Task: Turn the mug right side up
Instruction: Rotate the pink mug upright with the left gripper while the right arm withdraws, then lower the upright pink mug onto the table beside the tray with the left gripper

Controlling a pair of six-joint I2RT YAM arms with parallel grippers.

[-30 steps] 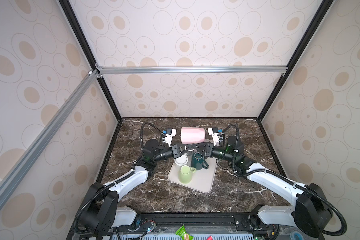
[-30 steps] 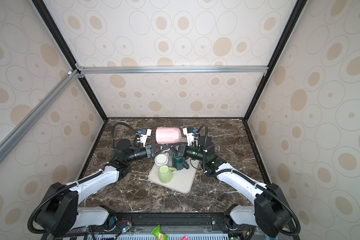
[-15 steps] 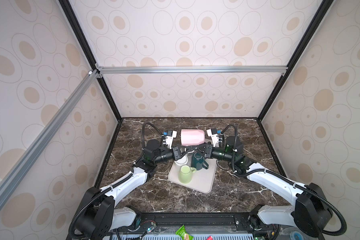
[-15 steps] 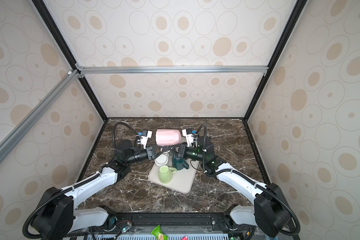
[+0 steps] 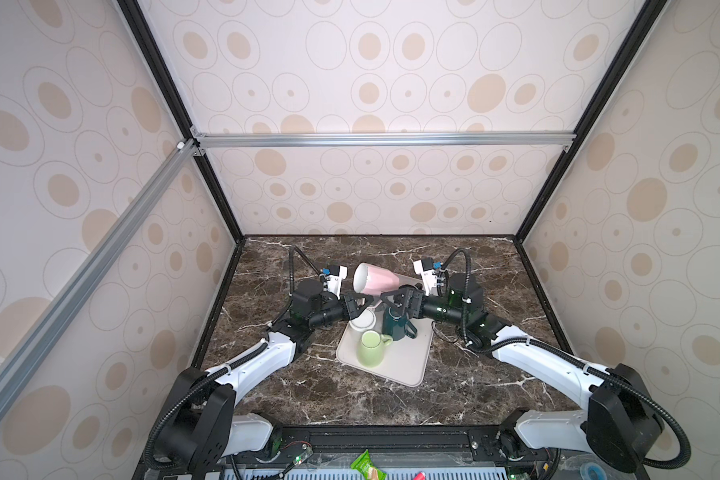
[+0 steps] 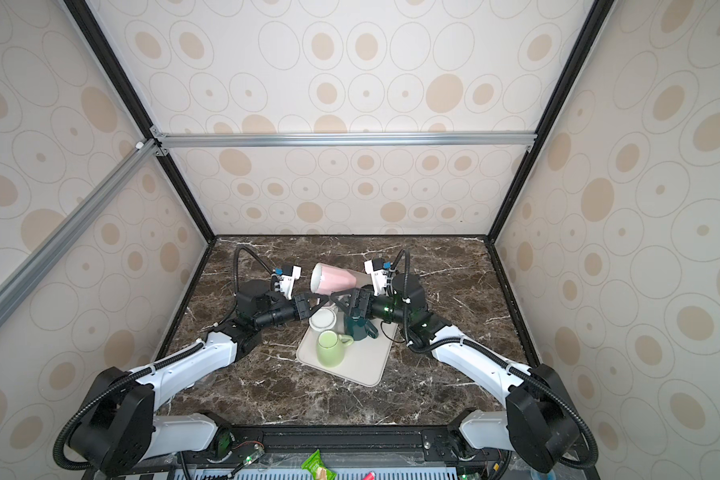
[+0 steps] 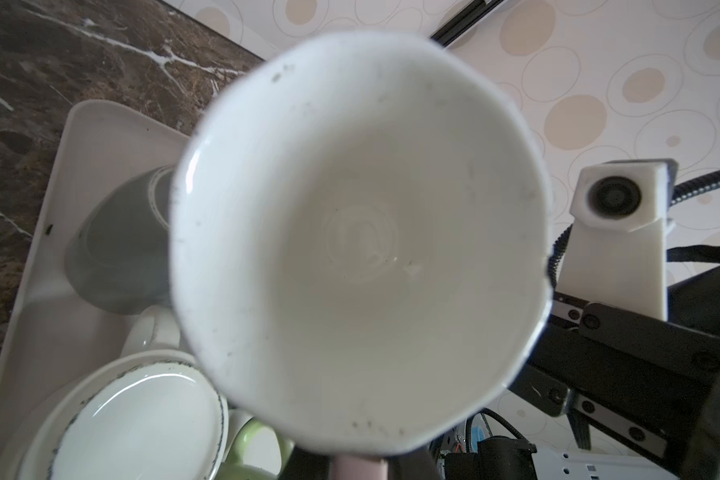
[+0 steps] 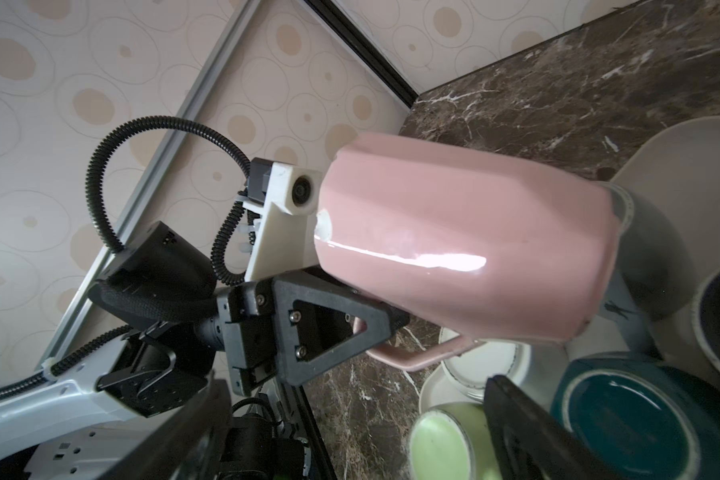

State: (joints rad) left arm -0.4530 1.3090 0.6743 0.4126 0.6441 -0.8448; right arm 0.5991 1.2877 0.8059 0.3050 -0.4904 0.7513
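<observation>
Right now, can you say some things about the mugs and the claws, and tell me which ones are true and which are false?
1. The pink mug is tipped on its side. True.
2. The left claw grips the pink mug by its handle. True.
3. The right claw is squeezing the pink mug. False: its jaws stand open and hold nothing.
4. The light green mug stands outside the tray. False: it stands on the tray.
5. The pink mug is white inside. True.

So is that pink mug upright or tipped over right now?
Tipped on its side: the pink mug lies horizontal above the tray, its white opening facing sideways, handle pinched by the left fingers.
</observation>
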